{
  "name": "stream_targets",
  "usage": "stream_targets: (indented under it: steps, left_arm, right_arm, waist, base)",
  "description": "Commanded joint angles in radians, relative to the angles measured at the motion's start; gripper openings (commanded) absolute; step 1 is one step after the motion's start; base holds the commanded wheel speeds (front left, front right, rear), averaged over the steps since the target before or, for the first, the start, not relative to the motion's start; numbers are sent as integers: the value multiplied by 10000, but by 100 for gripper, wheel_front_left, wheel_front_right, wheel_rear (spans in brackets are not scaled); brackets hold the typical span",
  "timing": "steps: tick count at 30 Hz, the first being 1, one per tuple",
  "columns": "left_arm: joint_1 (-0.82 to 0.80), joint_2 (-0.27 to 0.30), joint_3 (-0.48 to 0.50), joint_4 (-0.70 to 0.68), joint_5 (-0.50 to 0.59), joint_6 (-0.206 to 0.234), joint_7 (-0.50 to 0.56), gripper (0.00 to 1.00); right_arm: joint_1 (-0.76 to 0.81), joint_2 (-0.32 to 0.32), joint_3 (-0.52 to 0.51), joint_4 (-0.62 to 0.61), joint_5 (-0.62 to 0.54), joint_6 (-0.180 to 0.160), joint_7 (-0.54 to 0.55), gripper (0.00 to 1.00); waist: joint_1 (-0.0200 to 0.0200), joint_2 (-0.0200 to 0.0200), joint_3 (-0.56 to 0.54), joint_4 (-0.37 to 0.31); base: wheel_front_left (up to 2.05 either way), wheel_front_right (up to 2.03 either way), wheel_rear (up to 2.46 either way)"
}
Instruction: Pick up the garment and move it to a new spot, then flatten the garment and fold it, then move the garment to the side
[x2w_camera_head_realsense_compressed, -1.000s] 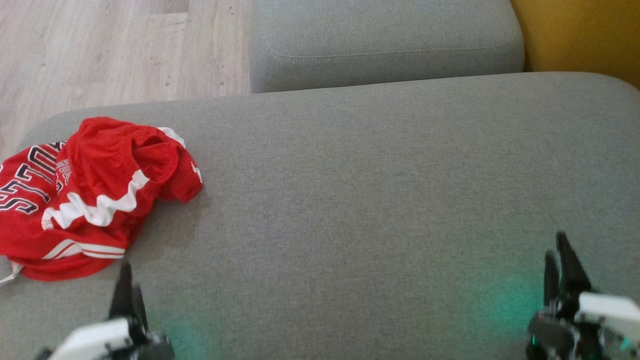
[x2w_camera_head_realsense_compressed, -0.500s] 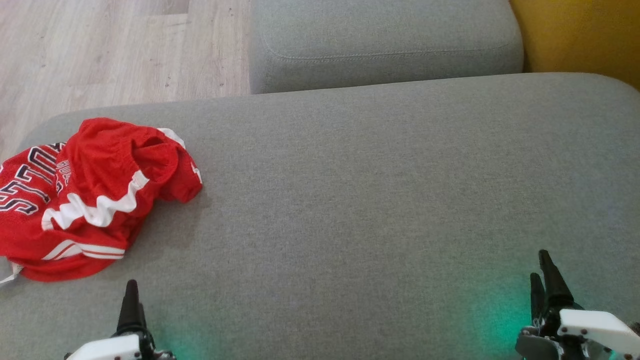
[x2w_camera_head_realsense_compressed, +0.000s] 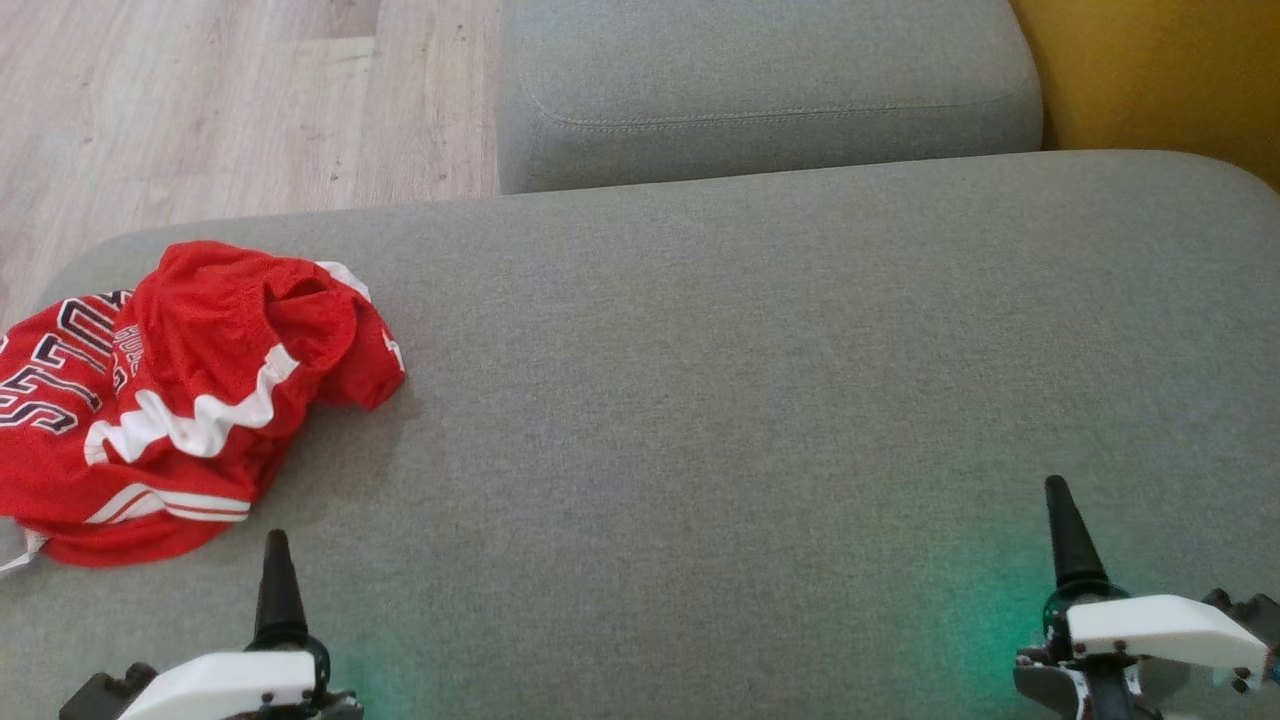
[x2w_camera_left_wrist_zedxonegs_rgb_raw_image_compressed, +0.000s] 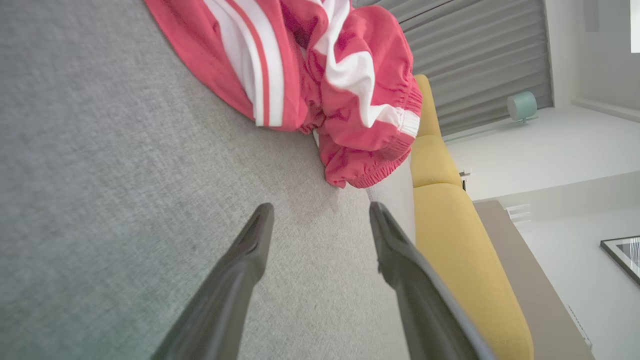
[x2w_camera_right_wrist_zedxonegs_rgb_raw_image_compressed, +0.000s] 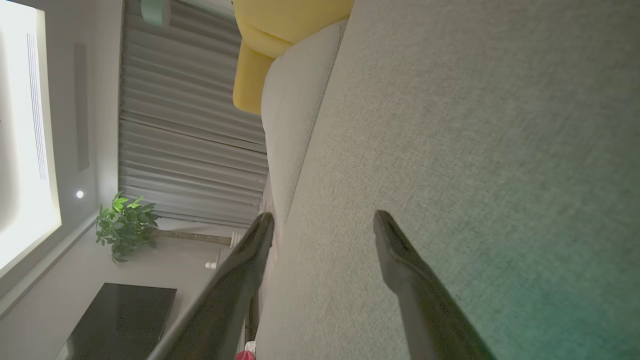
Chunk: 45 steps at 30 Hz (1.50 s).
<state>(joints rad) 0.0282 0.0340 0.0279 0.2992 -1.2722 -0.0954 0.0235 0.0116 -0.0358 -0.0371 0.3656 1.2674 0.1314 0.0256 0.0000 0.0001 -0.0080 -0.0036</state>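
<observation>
The garment (x2w_camera_head_realsense_compressed: 170, 390) is a crumpled red piece with white stripes and dark lettering, lying at the left end of the grey sofa cushion (x2w_camera_head_realsense_compressed: 760, 380). My left gripper (x2w_camera_head_realsense_compressed: 275, 575) hovers just in front of it at the lower left, open and empty. In the left wrist view the garment (x2w_camera_left_wrist_zedxonegs_rgb_raw_image_compressed: 320, 75) lies ahead of the spread fingers (x2w_camera_left_wrist_zedxonegs_rgb_raw_image_compressed: 250, 255) without touching them. My right gripper (x2w_camera_head_realsense_compressed: 1065, 525) is at the lower right, far from the garment, over bare cushion. Its fingers (x2w_camera_right_wrist_zedxonegs_rgb_raw_image_compressed: 405, 260) stand apart in the right wrist view, holding nothing.
A second grey cushion (x2w_camera_head_realsense_compressed: 770, 80) sits behind the main one. Wooden floor (x2w_camera_head_realsense_compressed: 200, 100) lies at the top left, beyond the cushion's rounded left edge. A yellow sofa part (x2w_camera_head_realsense_compressed: 1160, 70) is at the top right. Green light glows on the fabric near both grippers.
The right gripper opened wider and both turned edge-on in the head view. The right one drew slightly left. The garment lies as before; the camera tilted a little.
</observation>
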Motion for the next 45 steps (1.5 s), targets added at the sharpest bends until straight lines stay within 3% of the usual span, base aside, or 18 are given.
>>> stream_targets:
  steps: [1, 45]
  left_arm:
    - [-352, 77, 6, -410, 313, 14, -106, 100]
    - [-339, 180, -1005, -1480, 6452, 504, -1426, 100]
  right_arm:
    - [-463, -55, 146, -380, -326, -2, -121, 100]
    - [-921, -98, 2018, -738, -6325, -5, -1444, 100]
  waist:
    - [0, -1, -2, -5]
    - [0, -1, -130, 106]
  base:
    - [0, 0, 0]
    - [0, 0, 0]
